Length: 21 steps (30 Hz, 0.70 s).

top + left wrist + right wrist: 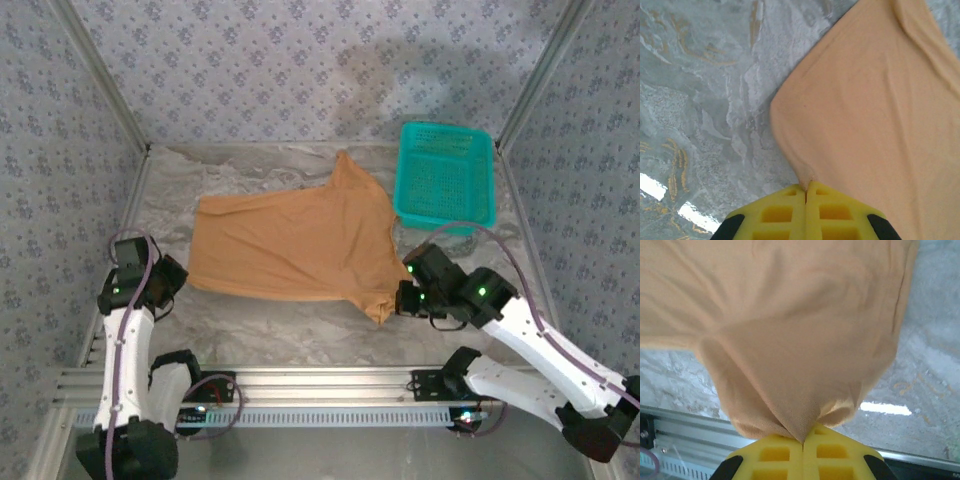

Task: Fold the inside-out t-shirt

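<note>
Left gripper [806,186] clenched on the shirt's [290,245] near edge, at 8 o'clock of the cloth. Right gripper [804,439] clamped on a bunched corner at 4 o'clock. Shirt lay spread mid-table, one sleeve pointing to 12. Basket [445,175] beyond, at 2 o'clock. Judgement: raise both corners together, keep the edge taut, carry toward 12, clear of the basket.
</note>
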Tool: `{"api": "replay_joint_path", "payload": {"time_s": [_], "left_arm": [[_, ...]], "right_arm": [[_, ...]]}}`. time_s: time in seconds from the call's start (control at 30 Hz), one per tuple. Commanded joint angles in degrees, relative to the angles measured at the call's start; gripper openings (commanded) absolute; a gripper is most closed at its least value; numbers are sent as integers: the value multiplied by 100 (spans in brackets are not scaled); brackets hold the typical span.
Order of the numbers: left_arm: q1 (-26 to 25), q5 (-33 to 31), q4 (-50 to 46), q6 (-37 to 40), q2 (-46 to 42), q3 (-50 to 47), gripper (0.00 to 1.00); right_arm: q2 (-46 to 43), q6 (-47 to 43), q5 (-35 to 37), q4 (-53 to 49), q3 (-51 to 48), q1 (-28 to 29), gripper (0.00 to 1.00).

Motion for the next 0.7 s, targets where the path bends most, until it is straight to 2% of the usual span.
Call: {"api": "replay_joint_path", "payload": {"time_s": [0.0,0.23,0.5,0.67], "left_arm": [[-12,-1,226,105,381,310,0],[-179,-26,1288,113,2094,728,0],[-208,-68,1759,269,4122,1531,0],[-229,-79,1727,348,4707,1948,0]], "right_arm": [[681,-807,70,129,459,-590,0],[2747,-1877,-87,1028,1651,-1526,0],[4604,-2283,-302,1123,2880,-1940,0],[5342,-2408,-385,1042,3491,-2087,0]]}}
